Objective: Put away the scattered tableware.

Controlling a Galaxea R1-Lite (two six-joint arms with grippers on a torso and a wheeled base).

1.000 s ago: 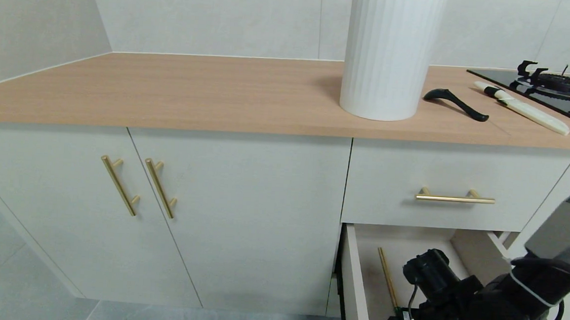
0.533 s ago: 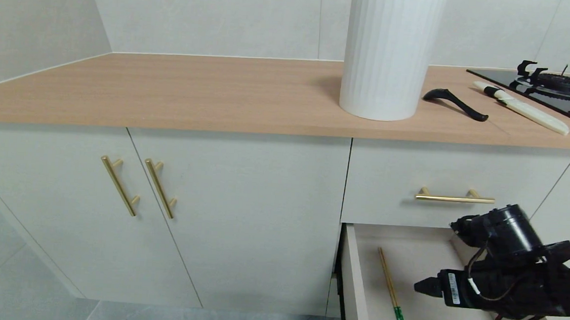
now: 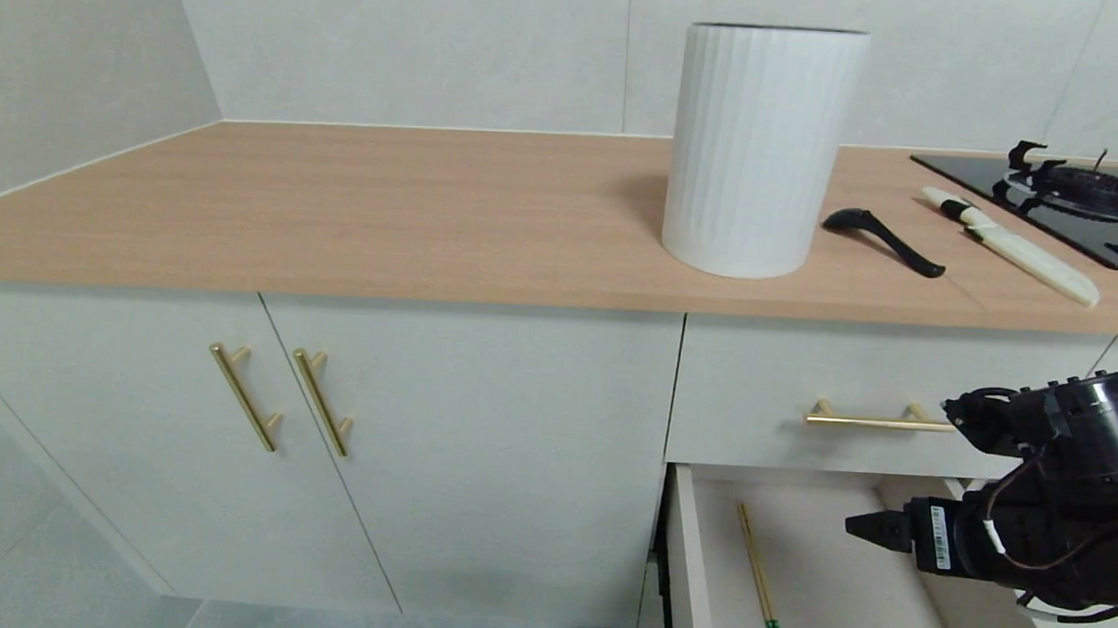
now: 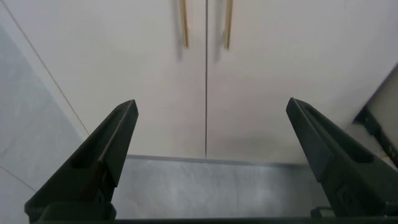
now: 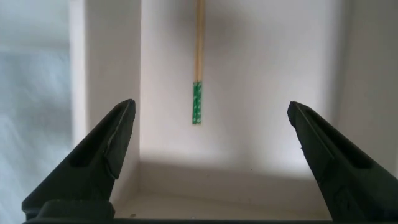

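Observation:
A pair of wooden chopsticks with green ends lies inside the open lower drawer, near its left wall. My right gripper hovers above the drawer's right side, open and holding nothing. Through its wrist view the chopsticks lie on the drawer floor beyond the spread fingers of the right gripper. On the wooden counter lie a black spoon and a cream-bladed knife. My left gripper is open, facing the cupboard doors.
A tall white ribbed canister stands on the counter left of the spoon. A black gas hob sits at the far right. A closed drawer with a gold handle is above the open one. Two cupboard doors have gold handles.
My right gripper has risen out of the drawer and moved right, leaving the chopsticks lying inside. The head camera has risen, so the whole picture sits lower.

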